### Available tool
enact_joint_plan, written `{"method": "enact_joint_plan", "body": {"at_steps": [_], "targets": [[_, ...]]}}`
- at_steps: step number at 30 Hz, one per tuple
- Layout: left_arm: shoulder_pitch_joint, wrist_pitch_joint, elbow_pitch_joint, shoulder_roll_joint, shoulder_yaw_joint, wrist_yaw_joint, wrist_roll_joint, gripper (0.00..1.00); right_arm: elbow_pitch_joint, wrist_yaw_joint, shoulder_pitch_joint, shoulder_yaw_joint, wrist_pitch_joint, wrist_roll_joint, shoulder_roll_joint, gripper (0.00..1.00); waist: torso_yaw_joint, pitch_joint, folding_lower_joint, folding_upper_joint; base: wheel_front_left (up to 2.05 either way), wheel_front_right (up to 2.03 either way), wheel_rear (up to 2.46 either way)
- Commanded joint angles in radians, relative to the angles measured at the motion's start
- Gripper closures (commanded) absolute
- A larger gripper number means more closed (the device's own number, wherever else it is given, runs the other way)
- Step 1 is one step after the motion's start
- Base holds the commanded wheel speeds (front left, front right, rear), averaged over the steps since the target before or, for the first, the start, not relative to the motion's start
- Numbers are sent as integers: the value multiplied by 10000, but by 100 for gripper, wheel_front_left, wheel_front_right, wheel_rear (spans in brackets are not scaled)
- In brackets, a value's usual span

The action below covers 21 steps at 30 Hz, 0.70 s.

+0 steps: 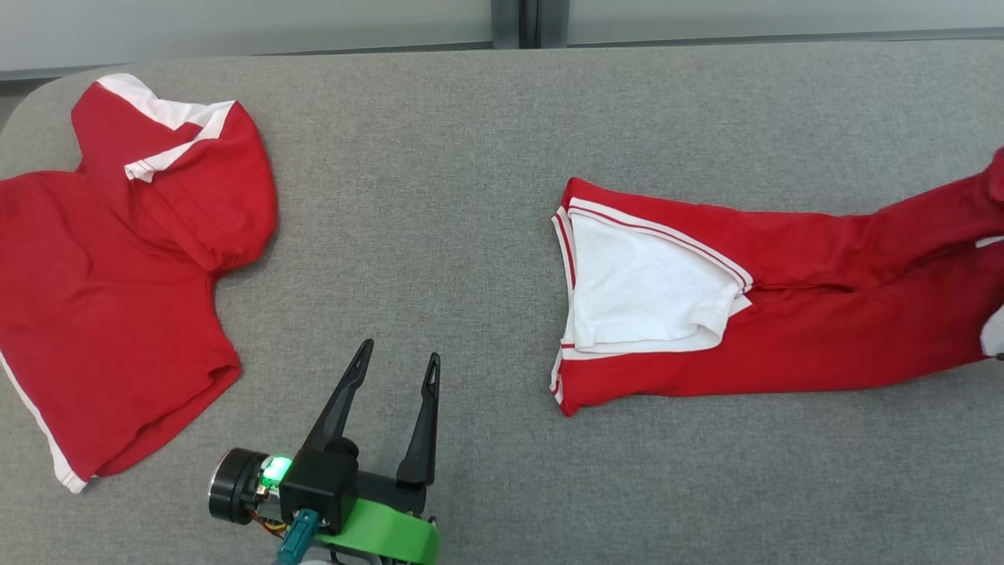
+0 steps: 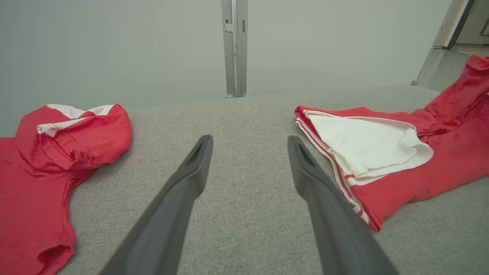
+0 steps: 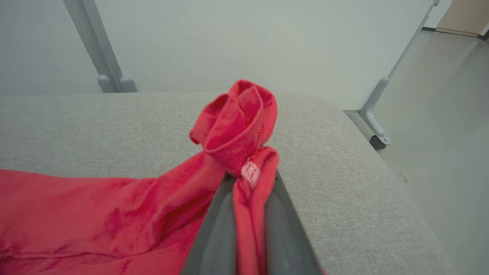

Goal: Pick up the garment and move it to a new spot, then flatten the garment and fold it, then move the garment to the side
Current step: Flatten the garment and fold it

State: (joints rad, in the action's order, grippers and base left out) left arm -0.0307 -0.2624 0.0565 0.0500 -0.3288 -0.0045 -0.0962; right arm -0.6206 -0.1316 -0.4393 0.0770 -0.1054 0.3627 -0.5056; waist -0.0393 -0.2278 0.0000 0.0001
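Right wrist view gives the grip detail: right gripper clamped tight on a bunched red end of the garment, near the table corner. Head view gives the layout: left gripper spread wide, holding nothing, above bare grey table between the garment and a pair of red shorts. The garment lies right of centre, stretched out, with a white part folded on top at the striped end.

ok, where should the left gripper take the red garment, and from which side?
Probably the near corner of the striped end, approached from the robot's left with the open left gripper. The red garment lies with the striped end facing that gripper. The right gripper is shut on the other end, so holding both ends should let it lift stretched.
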Motion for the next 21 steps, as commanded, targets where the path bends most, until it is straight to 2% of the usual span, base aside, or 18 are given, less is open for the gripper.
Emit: {"method": "enact_joint_plan", "body": {"at_steps": [1, 5, 12, 16, 21], "targets": [[152, -32, 29, 14, -10, -12, -31, 0, 437, 18, 177, -33, 186, 64, 246, 100, 22, 96, 0, -1, 0, 0, 0], [162, -32, 98, 14, -106, 56, -152, 0, 2070, 18, 664, 167, 901, -205, 931, 100, -69, 194, 0, -1, 0, 0, 0], [32, -32, 371, 13, -217, 136, -368, 0, 4909, 17, 1403, 304, 2142, -961, 2652, 100, -453, 178, 0, -1, 0, 0, 0], [-127, -32, 463, 13, -369, 224, -487, 0, 5535, 17, 1529, 35, 2440, -1517, 3489, 100, -761, 118, 0, -1, 0, 0, 0], [-251, -32, 530, 15, -522, 326, -563, 0, 5349, 17, 1383, -610, 2573, -1755, 4068, 100, -1126, 47, 0, -1, 0, 0, 0]]}}
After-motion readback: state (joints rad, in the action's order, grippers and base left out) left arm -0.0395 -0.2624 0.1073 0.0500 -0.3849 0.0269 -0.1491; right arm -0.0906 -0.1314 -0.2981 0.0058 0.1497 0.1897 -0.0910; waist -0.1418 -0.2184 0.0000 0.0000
